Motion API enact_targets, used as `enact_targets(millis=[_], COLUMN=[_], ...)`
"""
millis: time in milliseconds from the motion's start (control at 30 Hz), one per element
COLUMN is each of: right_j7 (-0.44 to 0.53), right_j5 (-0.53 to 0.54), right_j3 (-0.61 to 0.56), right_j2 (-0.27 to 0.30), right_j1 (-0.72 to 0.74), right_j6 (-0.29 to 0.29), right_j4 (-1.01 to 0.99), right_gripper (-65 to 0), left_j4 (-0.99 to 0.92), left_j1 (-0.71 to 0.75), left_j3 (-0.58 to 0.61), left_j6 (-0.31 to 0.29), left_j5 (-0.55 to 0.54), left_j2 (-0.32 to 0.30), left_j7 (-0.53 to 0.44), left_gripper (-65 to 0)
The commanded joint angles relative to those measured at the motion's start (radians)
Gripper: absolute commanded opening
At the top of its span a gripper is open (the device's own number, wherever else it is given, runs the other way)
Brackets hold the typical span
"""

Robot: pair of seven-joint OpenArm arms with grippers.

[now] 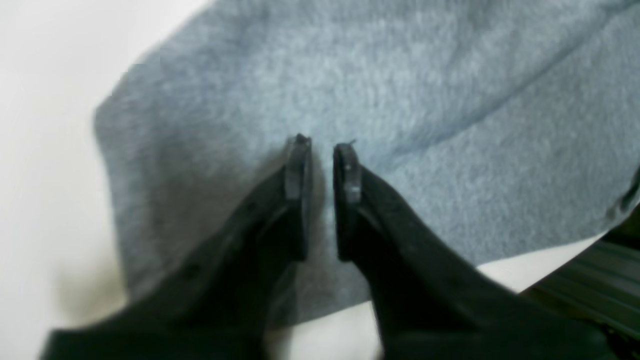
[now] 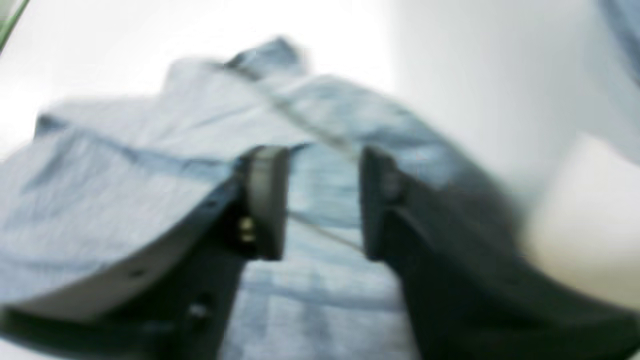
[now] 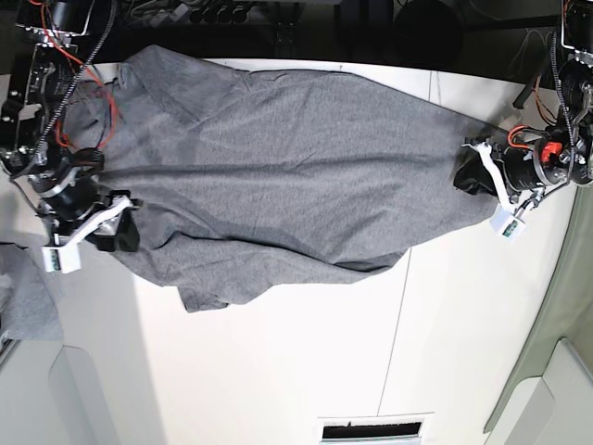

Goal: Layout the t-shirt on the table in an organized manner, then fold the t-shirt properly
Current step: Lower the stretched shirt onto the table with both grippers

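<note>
Layout stage: shirt spread, not yet squared, no fold made.

The left gripper point(image 1: 322, 150) stood slightly parted over the t-shirt point(image 3: 287, 176), holding nothing; the right gripper point(image 2: 324, 200) was parted above cloth. The shirt lay across the table point(image 3: 306, 362), its lower edge rumpled; all folding remained.

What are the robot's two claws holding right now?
Nothing. The left gripper and right gripper both have their jaws apart over the t-shirt, with no cloth pinched between them.
</note>
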Motion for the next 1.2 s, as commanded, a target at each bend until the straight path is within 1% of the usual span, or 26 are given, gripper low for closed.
enact_targets(millis=[0, 67, 133, 200, 267, 300, 367, 433, 467, 533, 567, 633, 733, 800, 867, 1000, 1067, 1100, 1133, 1167], right_j7=[0.032, 0.055, 0.086, 0.113, 0.113, 0.102, 0.053, -0.002, -0.019, -0.032, -0.032, -0.032, -0.032, -0.031, -0.016, 0.083, 0.081, 0.081, 0.082, 0.09], right_j5=[-0.02, -0.089, -0.158, -0.213, -0.237, -0.236, -0.236, -0.235, -0.231, -0.212, -0.201, -0.174, -0.109, -0.077, -0.05, -0.037, -0.045, -0.062, -0.085, -0.109], right_j3=[-0.032, -0.106, -0.177, -0.237, -0.283, -0.302, -0.332, -0.351, -0.354, -0.354, -0.354, -0.354, -0.354, -0.354, -0.354, -0.354, -0.353, -0.353, -0.353, -0.353], right_j2=[-0.009, -0.034, -0.04, -0.039, -0.04, -0.039, -0.039, -0.039, -0.04, -0.039, -0.036, -0.036, -0.037, -0.037, -0.037, -0.042, -0.06, -0.075, -0.092, -0.11], right_j1=[0.023, 0.035, 0.055, 0.084, 0.119, 0.134, 0.146, 0.134, 0.123, 0.094, 0.075, 0.03, -0.034, -0.057, -0.063, -0.035, 0.014, 0.039, 0.063, 0.089], right_j6=[0.005, 0.003, 0.002, -0.008, -0.028, -0.027, -0.026, -0.026, -0.018, 0.005, 0.018, 0.045, 0.115, 0.144, 0.142, 0.135, 0.129, 0.126, 0.117, 0.099], right_j4=[0.008, -0.018, -0.063, -0.128, -0.207, -0.244, -0.291, -0.298, -0.297, -0.293, -0.285, -0.255, -0.187, -0.136, -0.081, -0.002, -0.001, -0.002, -0.003, -0.005], right_gripper=[-52.4, -64.4, -65.0, -65.0, -65.0, -65.0, -65.0, -65.0, -65.0, -65.0, -65.0, -65.0, -65.0, -65.0, -65.0, -65.0, -65.0, -61.1, -53.8, -47.9], left_j4=[0.014, 0.014, 0.014, 0.009, -0.009, -0.023, -0.054, -0.069, -0.07, -0.069, -0.069, -0.068, -0.065, -0.062, -0.04, 0.053, 0.106, 0.127, 0.142, 0.148], left_j1=[-0.013, -0.013, -0.013, -0.013, -0.013, -0.012, -0.008, -0.001, 0.004, 0.016, 0.025, 0.052, 0.079, 0.073, 0.067, 0.066, 0.064, 0.063, 0.062, 0.061], left_j3=[-0.008, -0.008, -0.008, -0.008, -0.008, -0.008, -0.008, -0.008, -0.008, 0.002, 0.008, 0.014, 0.014, 0.014, 0.014, 0.011, 0.011, 0.011, 0.011, 0.011], left_j6=[0.0, 0.0, 0.0, 0.011, 0.07, 0.087, 0.09, 0.09, 0.083, 0.034, 0.021, 0.021, 0.021, 0.021, 0.021, 0.021, 0.021, 0.022, 0.021, 0.021], left_j5=[0.002, 0.009, 0.01, 0.043, 0.089, 0.104, 0.112, 0.108, 0.101, 0.022, -0.01, -0.045, -0.052, -0.056, -0.065, -0.066, -0.062, -0.052, -0.042, -0.037], left_j2=[-0.005, 0.024, 0.054, 0.087, 0.119, 0.133, 0.153, 0.163, 0.166, 0.166, 0.166, 0.166, 0.166, 0.165, 0.163, 0.16, 0.16, 0.16, 0.16, 0.16], left_j7=[-0.018, -0.018, -0.018, -0.018, -0.018, -0.018, -0.015, 0.008, 0.033, 0.09, 0.117, 0.14, 0.132, 0.132, 0.133, 0.132, 0.129, 0.12, 0.1, 0.072], left_gripper=[-60.7, -65.0, -65.0, -65.0, -65.0, -65.0, -65.0, -65.0, -65.0, -65.0, -65.0, -65.0, -65.0, -65.0, -65.0, -65.0, -65.0, -65.0, -65.0, -65.0])
